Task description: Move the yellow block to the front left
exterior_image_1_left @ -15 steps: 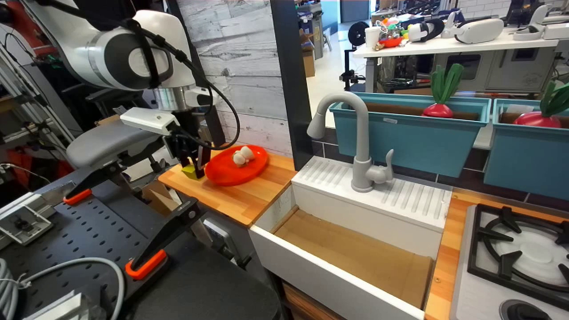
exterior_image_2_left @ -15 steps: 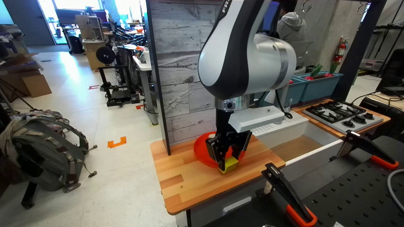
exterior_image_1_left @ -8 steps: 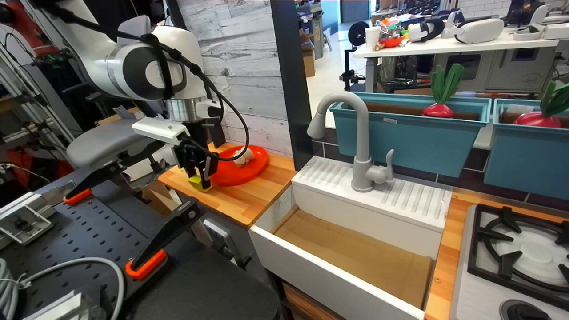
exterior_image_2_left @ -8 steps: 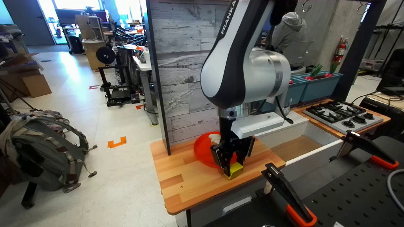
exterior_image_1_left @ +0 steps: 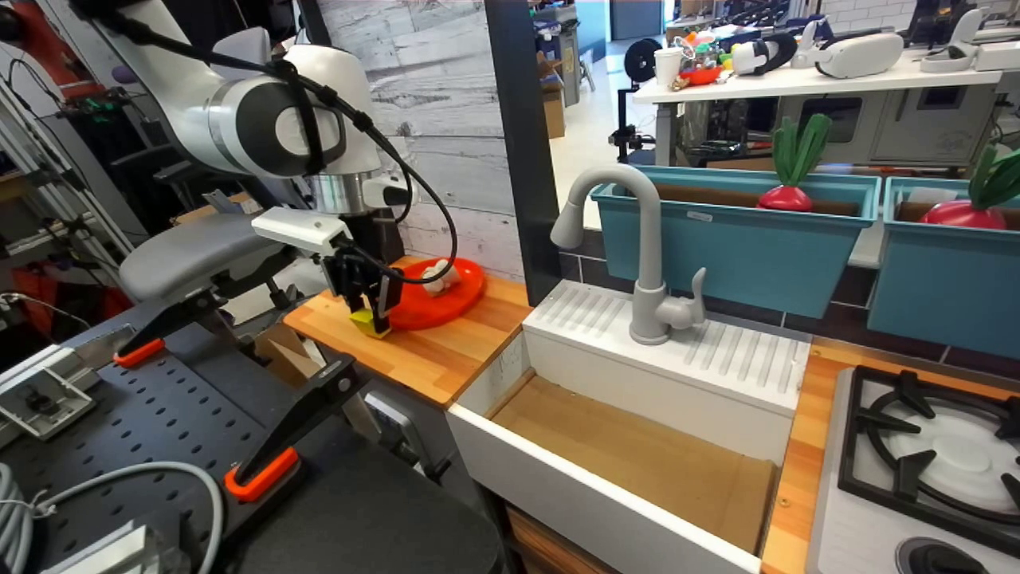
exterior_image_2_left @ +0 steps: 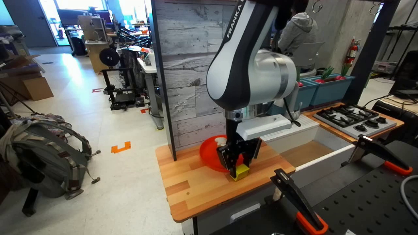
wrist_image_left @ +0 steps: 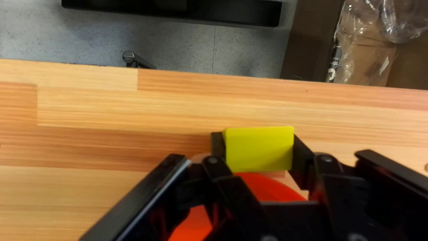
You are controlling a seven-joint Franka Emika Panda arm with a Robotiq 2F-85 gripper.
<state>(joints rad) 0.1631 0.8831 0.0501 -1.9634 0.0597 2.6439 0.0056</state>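
Observation:
The yellow block [exterior_image_1_left: 363, 323] sits between the two fingers of my gripper [exterior_image_2_left: 240, 169], low over the wooden counter near its front edge. In the wrist view, both fingertips press against opposite sides of the yellow block [wrist_image_left: 259, 149], and the gripper is shut on it. The yellow block also shows in an exterior view [exterior_image_2_left: 242, 172]. I cannot tell whether its underside touches the wood. The red round plate [exterior_image_1_left: 450, 307] lies right behind the gripper, close to the fingers. The plate also shows partly hidden behind the fingers in an exterior view [exterior_image_2_left: 209, 155] and in the wrist view [wrist_image_left: 264, 187].
Small white lumps [exterior_image_1_left: 441, 279] lie on the plate. The wooden counter [exterior_image_2_left: 196, 182] ends at a front edge, with a whitewashed wall [exterior_image_1_left: 446, 159] behind. A white sink [exterior_image_1_left: 598, 510] with a grey faucet [exterior_image_1_left: 649, 239] adjoins it. Black-orange clamps [exterior_image_2_left: 310, 215] stand in front.
The gripper and yellow block came down a little and moved only slightly sideways. The red plate shifted slightly toward the wall in the last half second.

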